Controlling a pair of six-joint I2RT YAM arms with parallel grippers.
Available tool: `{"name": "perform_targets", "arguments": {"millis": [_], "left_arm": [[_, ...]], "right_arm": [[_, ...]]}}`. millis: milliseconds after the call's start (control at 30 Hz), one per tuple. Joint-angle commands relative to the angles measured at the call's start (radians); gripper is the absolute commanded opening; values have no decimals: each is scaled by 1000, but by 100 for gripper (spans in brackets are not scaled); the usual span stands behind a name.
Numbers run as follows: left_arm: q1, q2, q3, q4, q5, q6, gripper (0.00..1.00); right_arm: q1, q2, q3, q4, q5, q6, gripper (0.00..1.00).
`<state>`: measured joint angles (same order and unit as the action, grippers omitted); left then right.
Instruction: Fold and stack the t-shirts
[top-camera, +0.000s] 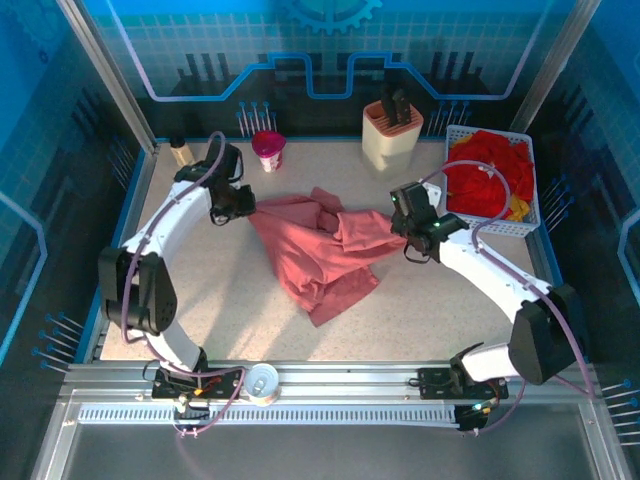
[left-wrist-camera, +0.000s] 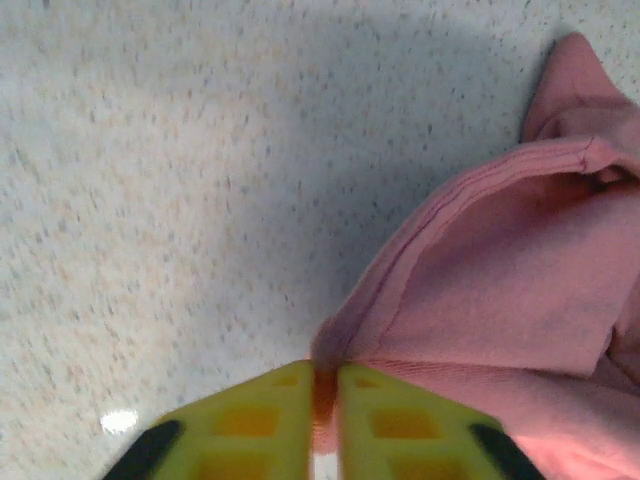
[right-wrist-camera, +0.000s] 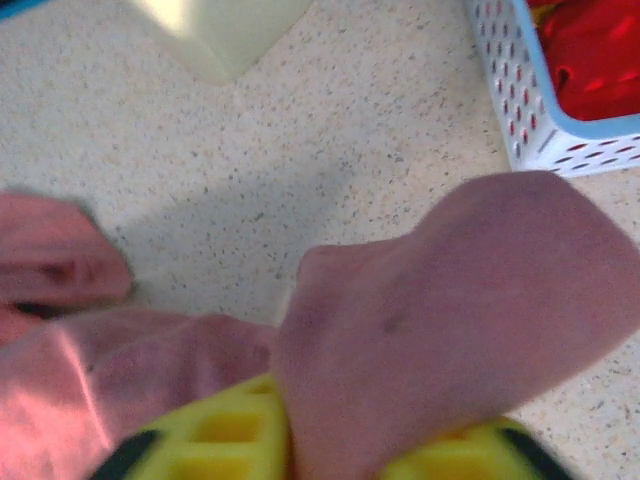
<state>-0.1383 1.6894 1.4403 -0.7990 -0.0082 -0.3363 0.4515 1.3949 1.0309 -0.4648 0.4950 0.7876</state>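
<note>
the salmon-pink t-shirt (top-camera: 315, 250) lies crumpled in the middle of the table (top-camera: 210, 300), stretched between both arms. the left gripper (left-wrist-camera: 323, 385) is clenched on its far-left hem. the right gripper (top-camera: 396, 222) grasps its right edge, cloth draped over the fingers. red t-shirts (top-camera: 487, 180) fill the white basket (top-camera: 495, 227) at far right.

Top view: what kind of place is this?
Probably a robot lab cell, not a home: aluminium frame, blue printed backdrop, plus a basket and knife block that look like staged props.
</note>
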Motion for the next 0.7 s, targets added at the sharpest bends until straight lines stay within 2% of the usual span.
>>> {"name": "perform_targets", "arguments": {"millis": [0, 33, 100, 167, 200, 333, 467, 667], "left_arm": [[13, 42, 61, -75, -25, 10, 29], [11, 36, 52, -72, -13, 4, 34], [11, 1, 2, -48, 20, -11, 43], [8, -53, -77, -19, 76, -39, 51], [0, -79, -119, -7, 94, -53, 53], [-76, -184, -272, 24, 125, -79, 58], [-159, -255, -403, 73, 177, -154, 58], [-334, -304, -530, 131, 184, -274, 58]], "right_arm": [[-19, 11, 51, -5, -35, -23, 49], [-22, 11, 53, -3, -51, -34, 57], [-24, 10, 51, -4, -68, -48, 81], [-25, -2, 37, 1, -82, -62, 97], [-24, -8, 26, 9, -90, -68, 100], [-24, -38, -35, 72, -158, -100, 100], [-25, -46, -83, 110, -216, -129, 100], [-25, -83, -183, 159, -245, -107, 97]]}}
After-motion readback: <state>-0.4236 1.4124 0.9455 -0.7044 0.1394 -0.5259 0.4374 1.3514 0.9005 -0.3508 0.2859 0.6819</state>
